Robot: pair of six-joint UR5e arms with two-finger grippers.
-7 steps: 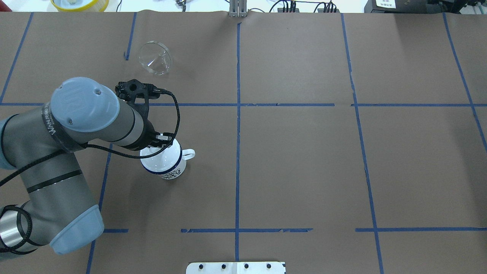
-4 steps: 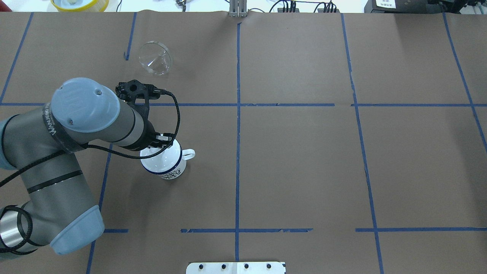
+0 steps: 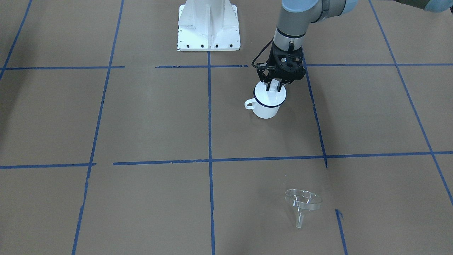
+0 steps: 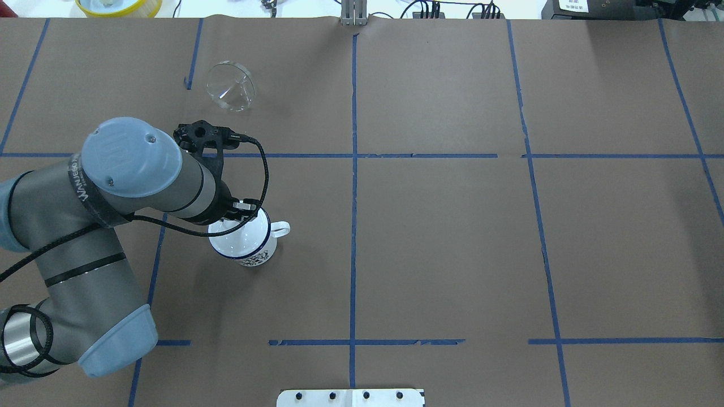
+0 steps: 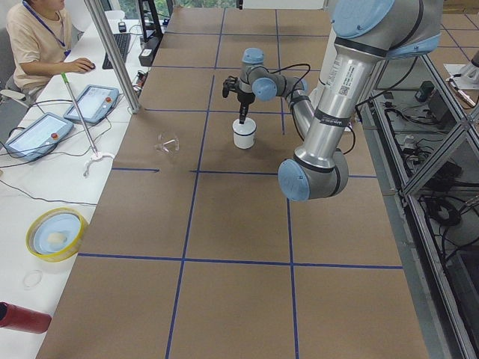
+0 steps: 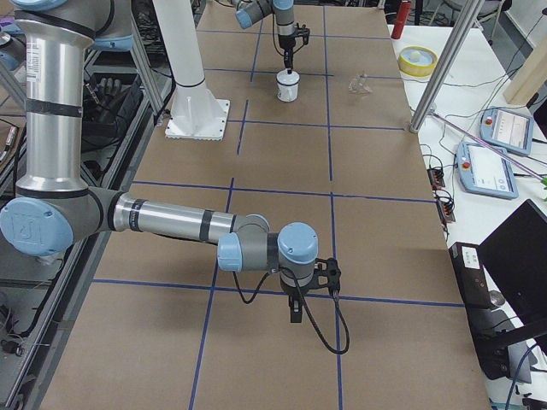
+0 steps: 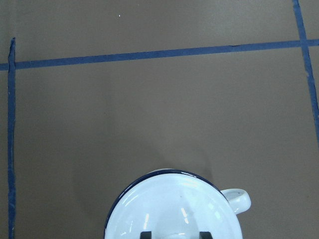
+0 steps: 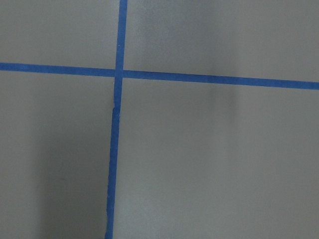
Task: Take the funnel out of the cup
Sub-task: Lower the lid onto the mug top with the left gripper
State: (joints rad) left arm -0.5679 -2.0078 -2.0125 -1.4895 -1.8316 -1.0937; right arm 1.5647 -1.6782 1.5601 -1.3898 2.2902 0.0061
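Note:
The clear funnel (image 4: 230, 86) lies on its side on the brown table, far from the cup and clear of both grippers; it also shows in the front view (image 3: 302, 203). The white cup (image 4: 244, 242) with a blue rim stands upright, its handle pointing to the overhead view's right. My left gripper (image 3: 273, 86) points down at the middle of the cup's top. In the left wrist view its fingertips (image 7: 145, 234) are closed on the top of the cup (image 7: 174, 209). My right gripper (image 6: 295, 309) hangs low over bare table far away; I cannot tell whether it is open.
The white robot base plate (image 3: 208, 28) stands behind the cup. A yellow bowl (image 4: 119, 5) sits beyond the table's far edge. An operator (image 5: 45, 37), tablets and a metal pole (image 5: 112, 52) are at the far side. Blue tape lines cross the table.
The left arm's elbow and wrist have shifted slightly to the right. The gripper stays over the cup. The funnel and the cup have not moved.

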